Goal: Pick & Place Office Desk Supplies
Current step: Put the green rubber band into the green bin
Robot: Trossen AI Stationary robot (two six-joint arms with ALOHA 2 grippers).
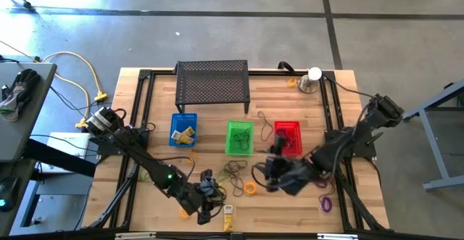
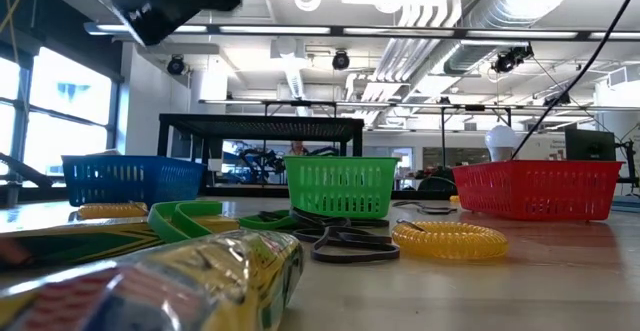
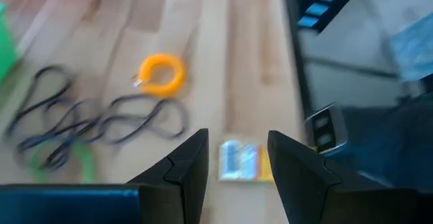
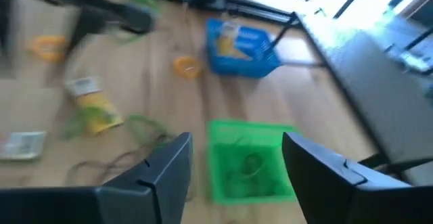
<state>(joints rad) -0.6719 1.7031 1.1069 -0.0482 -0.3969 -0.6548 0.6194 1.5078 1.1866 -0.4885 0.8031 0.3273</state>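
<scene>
Small yellow rectangular pack with a white-blue label (image 3: 238, 162) lies flat on the wooden table (image 1: 290, 204) near its front edge, just ahead of the left gripper (image 3: 237, 166), whose fingers are partly open with nothing between them. Beside it sit a coiled orange-yellow loop (image 3: 162, 74) and a tangle of thin dark elastic loops (image 3: 101, 119). Right gripper (image 4: 237, 160), partly open and empty, hovers over the green plastic basket (image 4: 250, 166), blue plastic basket (image 4: 243, 45) farther off.

bare wood before the black mesh shelf (image 1: 212, 85), three baskets (image 1: 240, 138) mid-table, dark loops (image 1: 233, 170) strewn in front
</scene>
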